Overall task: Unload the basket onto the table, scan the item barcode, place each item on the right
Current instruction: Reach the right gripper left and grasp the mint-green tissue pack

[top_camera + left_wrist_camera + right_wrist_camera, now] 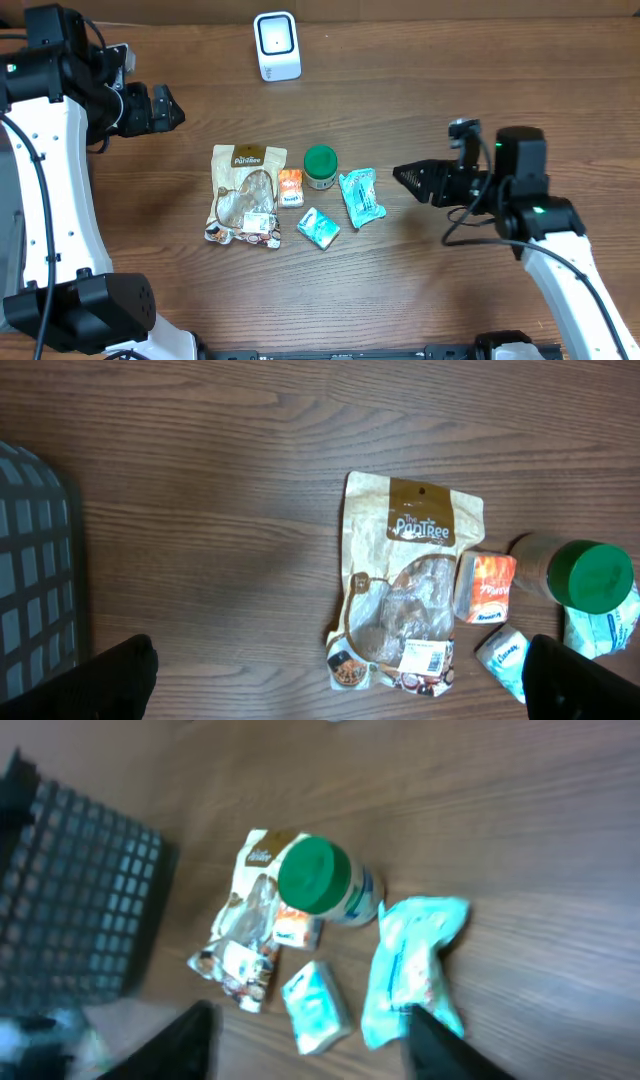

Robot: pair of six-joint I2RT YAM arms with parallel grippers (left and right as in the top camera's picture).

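Several items lie mid-table: a brown snack bag [245, 195] [410, 595] with a white barcode label [425, 656], an orange packet [291, 187], a green-lidded jar [321, 167] [325, 880], a teal pouch [360, 197] [415, 965] and a small teal pack [318, 228] [315, 1005]. The white scanner [277, 45] stands at the back edge. My left gripper [170, 108] [340, 685] is open, high and to the left of the items. My right gripper [400, 175] [315, 1045] hangs just right of the teal pouch, fingers apart, with nothing between them.
A dark mesh basket [30, 560] [70, 890] sits off the table's left side. Bare wood surrounds the cluster of items, with the widest stretches at the back and right.
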